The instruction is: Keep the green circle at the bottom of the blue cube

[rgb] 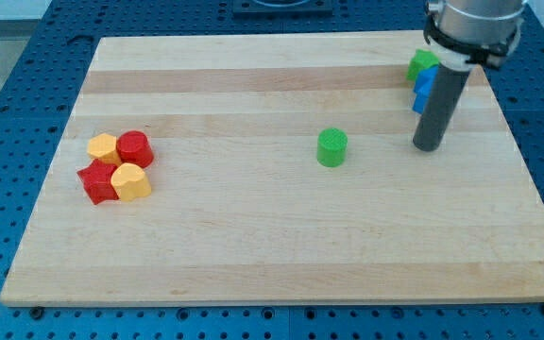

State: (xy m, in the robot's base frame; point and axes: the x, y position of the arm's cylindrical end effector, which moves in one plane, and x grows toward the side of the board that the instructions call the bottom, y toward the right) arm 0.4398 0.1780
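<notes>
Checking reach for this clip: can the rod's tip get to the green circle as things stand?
Probably yes. My tip stands to the view's right of the green circle, apart from it, with only bare board between. The blue blocks sit behind the rod, off that line.

Bright, even light floods the wooden table (281,236), no glare anywhere on the grain. Shadows are soft and short: a faint one hugs the green cylinder (331,148), another smudges beneath my tip (428,146). The red and yellow blocks at the left read crisp and saturated. Focus holds sharp from near edge to far, and the table's edges run straight, with no visible bending.
</notes>
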